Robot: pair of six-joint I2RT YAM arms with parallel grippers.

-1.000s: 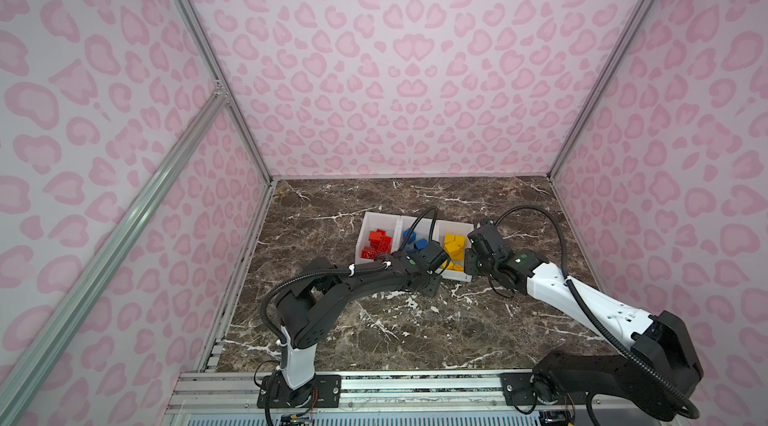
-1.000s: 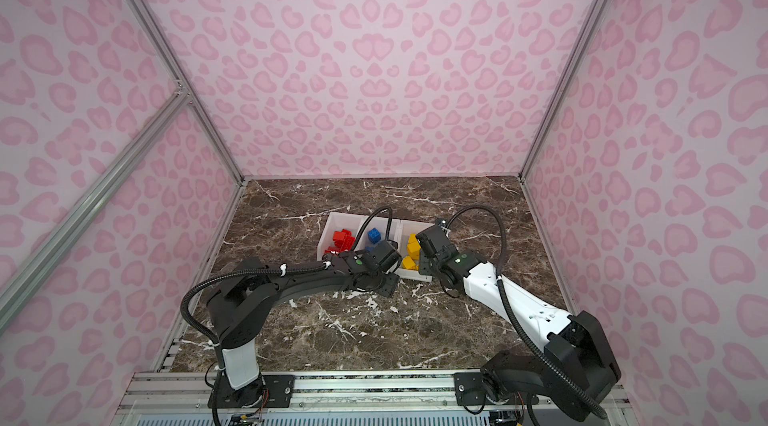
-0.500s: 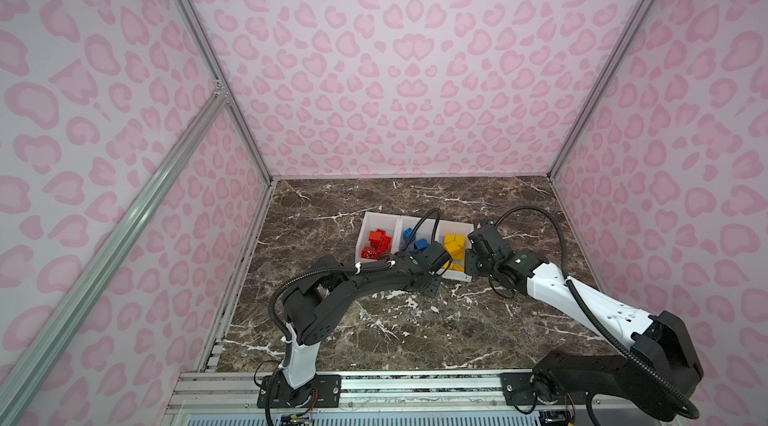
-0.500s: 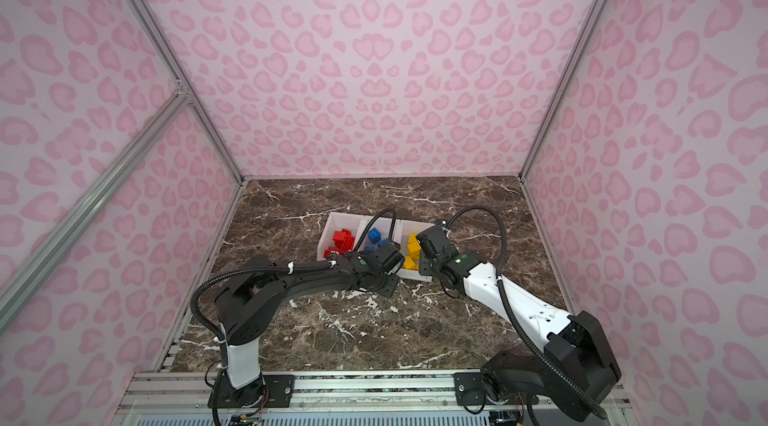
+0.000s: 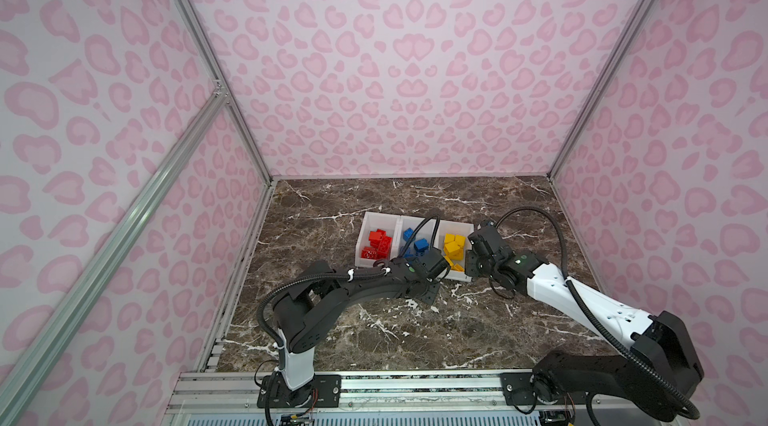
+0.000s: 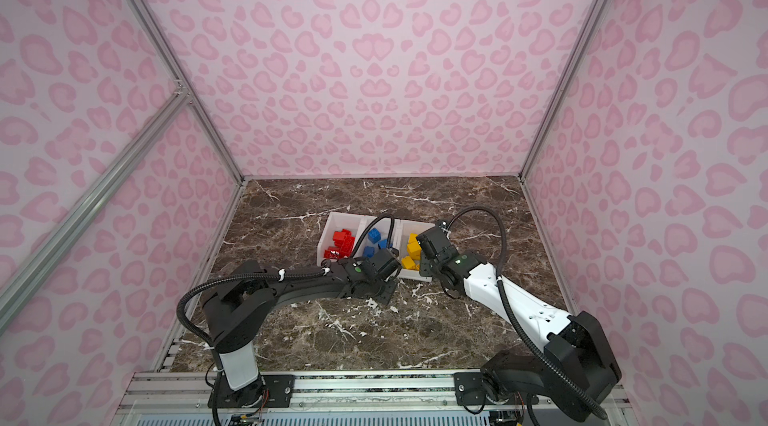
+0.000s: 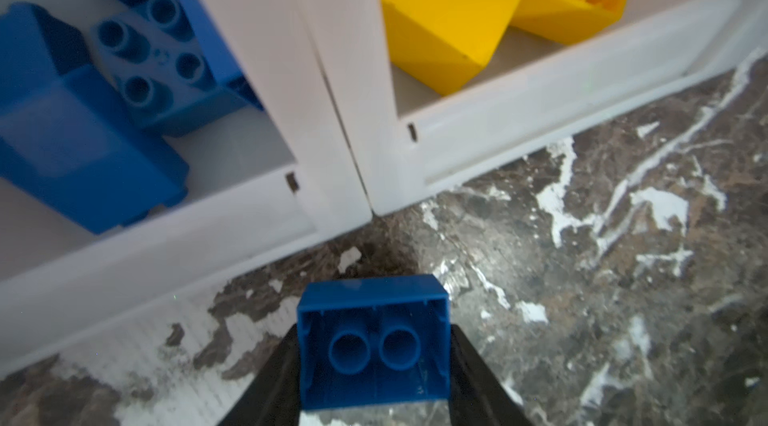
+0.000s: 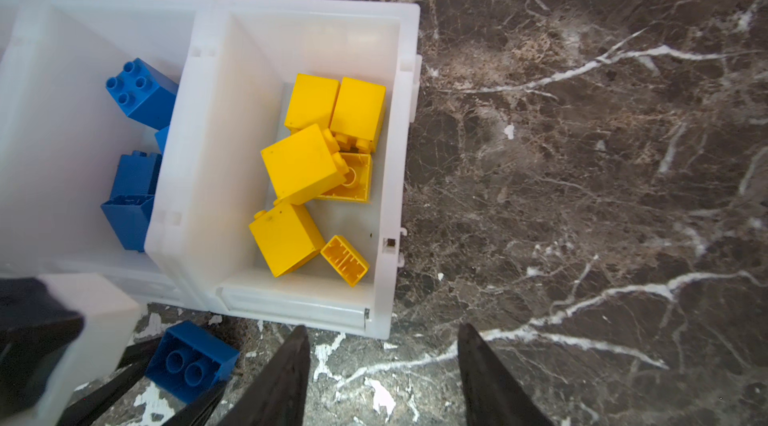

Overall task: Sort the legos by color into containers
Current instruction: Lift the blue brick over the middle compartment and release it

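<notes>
Left wrist: I see left pincer point(image 7: 374, 334) clenched on blue brick point(image 7: 374, 349) just beside bins point(image 7: 332, 133); right pincer point(image 8: 383, 330) released, above table point(image 8: 582, 195).

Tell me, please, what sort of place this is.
Probably a robot test cell: pink patterned walls on aluminium framing enclose a marble-look table, with two arms bolted to a front rail.
</notes>
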